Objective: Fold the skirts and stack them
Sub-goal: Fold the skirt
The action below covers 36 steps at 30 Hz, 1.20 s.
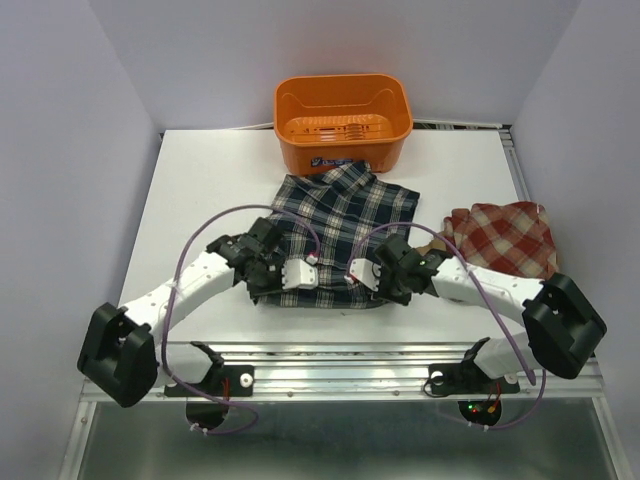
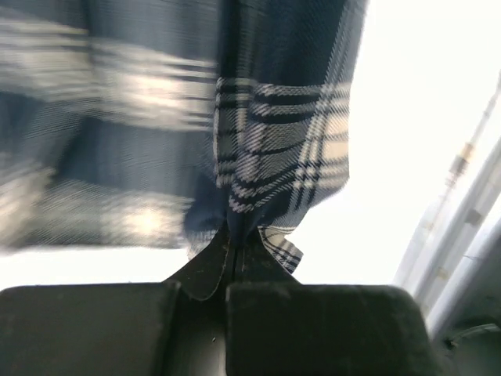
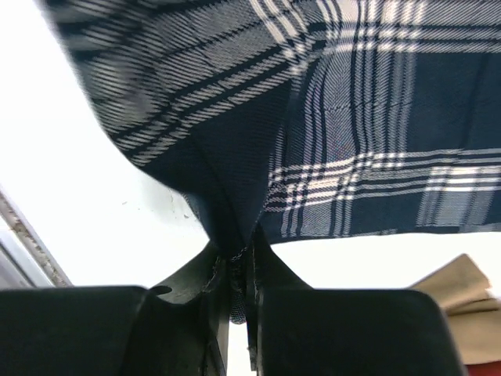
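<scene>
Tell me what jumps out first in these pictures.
The navy plaid skirt lies in the middle, its near edge pinched by the left gripper and right gripper. An orange basket stands at the far edge; a red plaid skirt lies to the right.

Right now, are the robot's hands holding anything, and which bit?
Yes. Both hold the blue plaid skirt by its near edge: the left gripper pinches the left side, the right gripper the right side.
</scene>
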Motion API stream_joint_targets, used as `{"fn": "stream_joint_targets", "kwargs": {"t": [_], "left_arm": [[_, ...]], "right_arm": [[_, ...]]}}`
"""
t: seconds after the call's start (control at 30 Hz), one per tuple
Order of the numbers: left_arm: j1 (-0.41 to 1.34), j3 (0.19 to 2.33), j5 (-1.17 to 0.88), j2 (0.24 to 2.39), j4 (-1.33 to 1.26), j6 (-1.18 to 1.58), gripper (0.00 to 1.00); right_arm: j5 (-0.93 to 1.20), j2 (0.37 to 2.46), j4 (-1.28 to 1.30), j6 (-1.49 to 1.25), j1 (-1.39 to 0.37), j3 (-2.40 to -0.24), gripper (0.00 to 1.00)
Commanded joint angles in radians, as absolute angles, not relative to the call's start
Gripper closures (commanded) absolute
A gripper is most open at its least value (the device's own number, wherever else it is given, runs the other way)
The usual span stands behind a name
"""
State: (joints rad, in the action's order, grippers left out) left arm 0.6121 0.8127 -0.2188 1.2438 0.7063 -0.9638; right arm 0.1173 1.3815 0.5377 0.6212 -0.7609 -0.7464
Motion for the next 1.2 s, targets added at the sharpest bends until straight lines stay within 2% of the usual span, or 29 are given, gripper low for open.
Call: {"fn": "stream_joint_targets", "kwargs": {"t": [0.0,0.17,0.3,0.63,0.8,1.0,1.17], "left_arm": [[0.537,0.991,-0.247,1.164,0.736,-0.931,1.0],[0.508,1.133,-0.259,1.102,0.807,-0.868,1.0],[0.508,1.16,-0.253,1.005,0.862,-0.833,1.0],[0.508,1.216,-0.31,0.778,1.037,-0.755,1.0],[0.506,1.307,-0.344,0.768,1.08,-0.716,1.0],[0.503,1.378,-0.335,0.816,1.02,-0.681,1.0],[0.503,1.322,-0.195,0.897,0.778,-0.646,1.0]], "right_arm": [[0.178,1.35,0.691,0.686,-0.765,-0.892,0.99],[0.264,1.364,0.859,0.739,-0.765,-1.041,0.99],[0.344,1.376,0.998,0.752,-0.765,-1.156,0.99],[0.566,1.355,1.227,0.787,-0.788,-1.215,0.99],[0.667,1.327,1.273,0.815,-0.798,-1.197,0.99],[0.684,1.35,1.233,0.763,-0.798,-1.218,0.99],[0.687,1.318,1.157,0.666,-0.732,-1.215,0.99]]}}
